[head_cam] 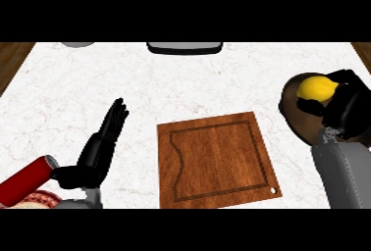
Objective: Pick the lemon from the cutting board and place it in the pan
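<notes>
The lemon [317,88] sits at the view's right, over the dark brown pan [293,105], cupped by the right hand [342,105], whose black fingers curl round its right and lower sides. The pan lies at the right edge of the white marble table [145,88], partly hidden under that hand and its grey forearm. Left of it, apart, the wooden cutting board [216,159] lies bare. Farther left the left hand [105,142] rests with fingers straight, beside a red cylinder [25,181].
</notes>
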`<action>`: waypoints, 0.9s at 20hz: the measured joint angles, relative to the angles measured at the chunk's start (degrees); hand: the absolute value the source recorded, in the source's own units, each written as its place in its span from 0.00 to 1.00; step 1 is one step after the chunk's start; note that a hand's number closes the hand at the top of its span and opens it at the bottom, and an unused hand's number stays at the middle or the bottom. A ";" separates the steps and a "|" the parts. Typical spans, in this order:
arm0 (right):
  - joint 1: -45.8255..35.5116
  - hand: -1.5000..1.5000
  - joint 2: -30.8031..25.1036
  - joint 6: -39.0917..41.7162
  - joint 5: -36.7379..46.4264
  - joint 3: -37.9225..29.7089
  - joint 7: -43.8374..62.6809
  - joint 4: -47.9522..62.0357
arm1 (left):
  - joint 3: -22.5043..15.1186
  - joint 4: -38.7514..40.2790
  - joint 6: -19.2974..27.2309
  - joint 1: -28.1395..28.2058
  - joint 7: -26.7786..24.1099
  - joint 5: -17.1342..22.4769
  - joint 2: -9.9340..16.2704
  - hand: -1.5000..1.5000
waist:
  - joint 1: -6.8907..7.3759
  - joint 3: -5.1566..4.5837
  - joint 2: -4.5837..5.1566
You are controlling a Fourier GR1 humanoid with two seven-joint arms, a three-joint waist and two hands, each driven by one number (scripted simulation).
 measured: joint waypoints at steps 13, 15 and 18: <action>-9.92 0.00 -10.37 -10.19 -21.39 -12.64 -23.10 30.19 | -0.94 0.24 0.40 -0.89 0.49 -0.77 -0.86 0.50 | 0.77 0.03 0.18; -10.63 0.00 -11.16 -4.48 -22.68 -12.58 -22.81 34.29 | -1.40 0.21 0.14 -0.32 -0.23 -0.91 -0.92 0.50 | 1.30 0.04 0.36; -12.80 0.00 -11.71 3.20 -26.24 -13.42 -25.35 39.58 | -1.65 0.23 -0.23 -0.10 -0.62 -0.94 -0.82 0.50 | 1.78 0.11 0.55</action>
